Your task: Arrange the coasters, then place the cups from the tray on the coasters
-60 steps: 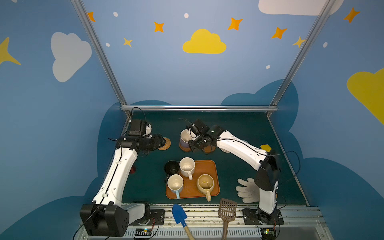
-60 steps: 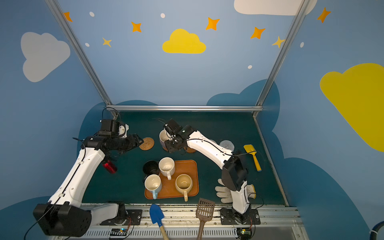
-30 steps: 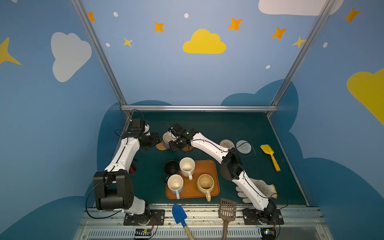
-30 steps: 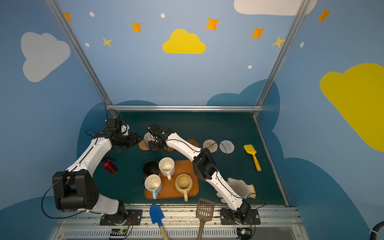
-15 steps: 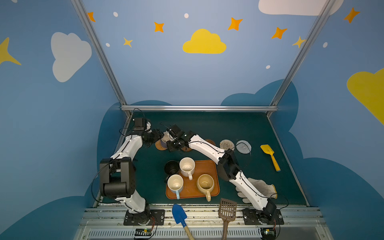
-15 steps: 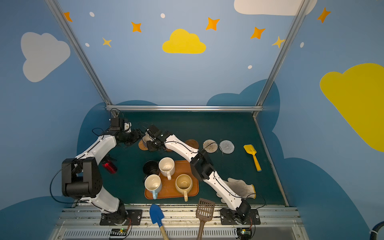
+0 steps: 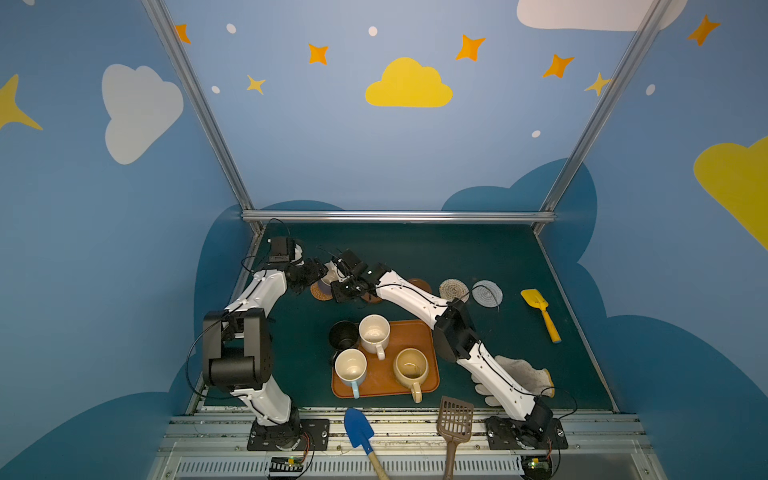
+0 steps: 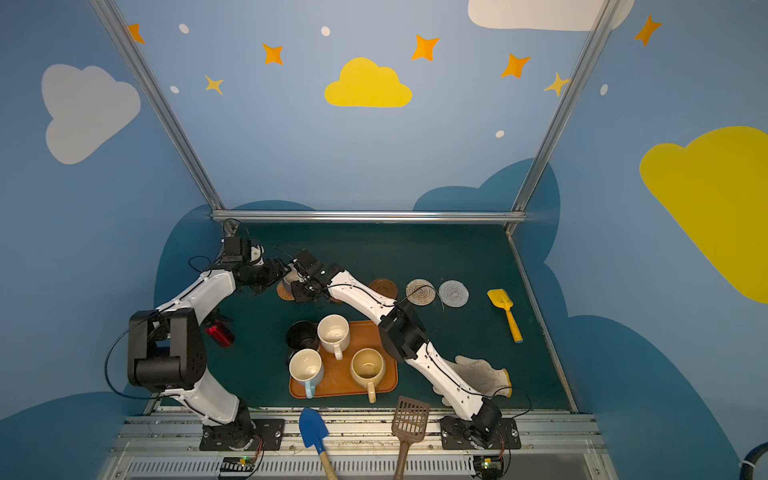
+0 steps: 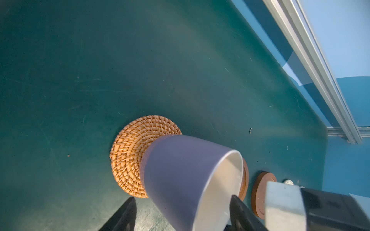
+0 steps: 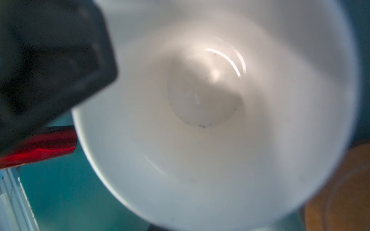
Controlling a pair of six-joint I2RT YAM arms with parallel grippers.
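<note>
The lavender mug (image 9: 180, 176) hangs tilted over the tan rattan coaster (image 9: 130, 156) at the back left. My right gripper (image 7: 343, 286) is shut on it, and its white inside (image 10: 210, 100) fills the right wrist view. My left gripper (image 9: 182, 200) is open, one finger on each side of the mug. Two brown wooden coasters (image 9: 262, 192), a cream rope coaster (image 7: 454, 289) and a grey rope coaster (image 7: 487, 293) lie in a row to the right. On the tray (image 7: 409, 332) stand the speckled white mug (image 7: 374, 332), the light blue mug (image 7: 351, 368) and the tan mug (image 7: 411, 365). The black mug (image 7: 343, 336) stands at its left edge.
A yellow scoop (image 7: 540, 311) lies at the right and a white glove (image 7: 519, 370) under the right arm. A blue shovel (image 7: 359, 432) and a brown slotted spatula (image 7: 455, 419) rest on the front rail. A red object (image 8: 218, 334) lies by the left arm.
The right gripper carried the lavender mug leftwards from the middle to the rattan coaster. The left gripper moved right until its fingers came up beside the mug.
</note>
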